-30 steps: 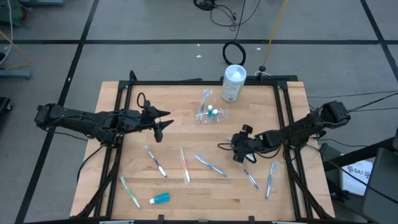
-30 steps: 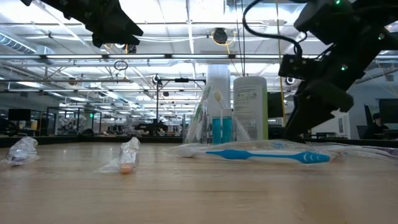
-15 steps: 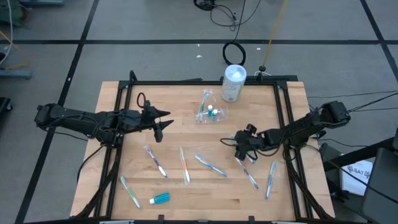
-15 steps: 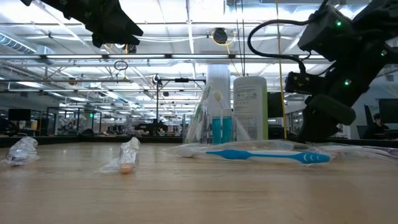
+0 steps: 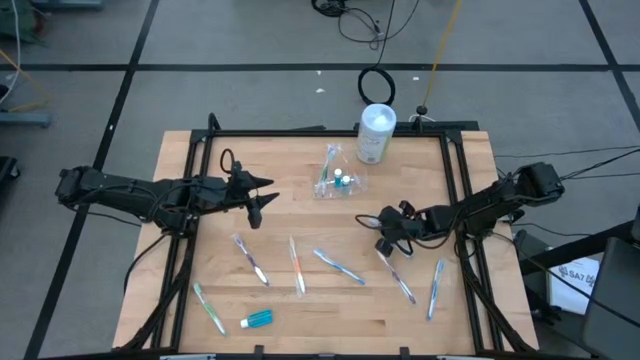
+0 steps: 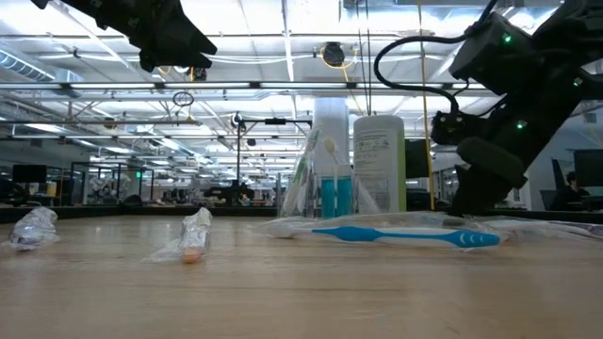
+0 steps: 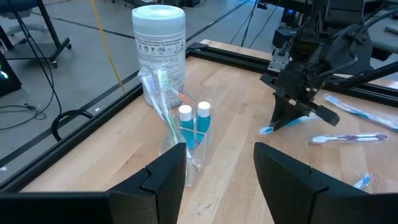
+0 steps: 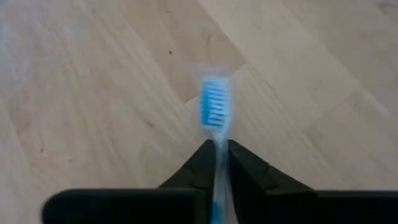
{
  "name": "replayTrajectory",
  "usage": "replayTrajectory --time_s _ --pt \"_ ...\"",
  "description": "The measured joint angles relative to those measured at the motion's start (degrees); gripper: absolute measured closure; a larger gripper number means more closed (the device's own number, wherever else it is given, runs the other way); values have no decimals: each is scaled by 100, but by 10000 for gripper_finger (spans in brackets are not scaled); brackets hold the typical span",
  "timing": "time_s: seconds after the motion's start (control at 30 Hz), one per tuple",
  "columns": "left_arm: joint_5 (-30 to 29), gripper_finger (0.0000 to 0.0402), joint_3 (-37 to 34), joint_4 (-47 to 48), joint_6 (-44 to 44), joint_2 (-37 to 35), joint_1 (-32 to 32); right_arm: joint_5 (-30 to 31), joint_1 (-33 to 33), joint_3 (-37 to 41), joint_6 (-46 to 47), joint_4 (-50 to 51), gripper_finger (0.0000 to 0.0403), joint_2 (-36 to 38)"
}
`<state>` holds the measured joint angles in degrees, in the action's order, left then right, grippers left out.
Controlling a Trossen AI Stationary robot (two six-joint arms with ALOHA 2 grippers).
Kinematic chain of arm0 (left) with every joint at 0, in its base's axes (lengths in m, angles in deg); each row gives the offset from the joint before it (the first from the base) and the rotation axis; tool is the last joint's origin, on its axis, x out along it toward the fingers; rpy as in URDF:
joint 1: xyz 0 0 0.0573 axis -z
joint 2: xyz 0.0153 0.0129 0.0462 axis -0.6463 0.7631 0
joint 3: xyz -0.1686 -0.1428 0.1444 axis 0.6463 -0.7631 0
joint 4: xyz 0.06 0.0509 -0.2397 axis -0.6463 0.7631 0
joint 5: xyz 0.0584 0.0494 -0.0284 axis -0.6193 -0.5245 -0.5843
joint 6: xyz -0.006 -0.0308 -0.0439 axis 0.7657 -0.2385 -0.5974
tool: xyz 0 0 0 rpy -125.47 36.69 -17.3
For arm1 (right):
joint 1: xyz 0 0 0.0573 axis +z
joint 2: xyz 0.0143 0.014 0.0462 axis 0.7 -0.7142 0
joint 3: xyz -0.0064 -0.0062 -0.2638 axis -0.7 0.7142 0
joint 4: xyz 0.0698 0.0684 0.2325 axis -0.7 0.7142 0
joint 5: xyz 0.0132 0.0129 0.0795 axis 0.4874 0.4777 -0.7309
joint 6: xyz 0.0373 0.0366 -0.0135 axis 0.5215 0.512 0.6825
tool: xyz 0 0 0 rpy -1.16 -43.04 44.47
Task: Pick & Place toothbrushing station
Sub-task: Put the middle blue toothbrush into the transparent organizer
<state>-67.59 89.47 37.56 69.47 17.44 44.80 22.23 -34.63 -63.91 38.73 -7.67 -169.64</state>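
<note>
Right gripper (image 5: 383, 222): your jaws now clench a blue brush (image 8: 214, 109), carried toward the holder (image 5: 334, 178).
Left gripper (image 5: 257, 203): jaws released, waiting.

My right gripper (image 8: 217, 163) hides the handle of the blurred blue-bristled toothbrush (image 8: 214, 106); its handle colour is perhaps clear, and my dark fingers (image 8: 196, 168) run off the edge.

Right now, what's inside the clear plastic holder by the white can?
Inside the clear plastic holder stand two blue bottles with white caps and a couple of toothbrushes. The plastic of the holder is smooth and see-through.
</note>
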Motion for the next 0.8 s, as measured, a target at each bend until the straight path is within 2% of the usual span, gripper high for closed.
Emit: replayTrajectory --time_s 0.1,0.3,0.5,0.67,0.73,0.8 --pt "0 206 0 0 -1 0 0 -220 -53 25 -323 -626 395 -28" --pt "0 206 0 0 -2 0 0 -884 -158 16 -1742 -2747 384 54" --pt "0 206 0 2 -5 2 0 -886 -434 5 -3334 -4734 395 482" --pt "2 206 0 -1 -17 0 0 -423 -903 10 -4236 -5725 390 894" --pt "2 206 0 -2 -15 0 0 -541 -1172 10 -4592 -6242 389 903" --pt "-2 206 0 0 -15 0 0 -928 -1447 10 -4738 -6761 389 856"
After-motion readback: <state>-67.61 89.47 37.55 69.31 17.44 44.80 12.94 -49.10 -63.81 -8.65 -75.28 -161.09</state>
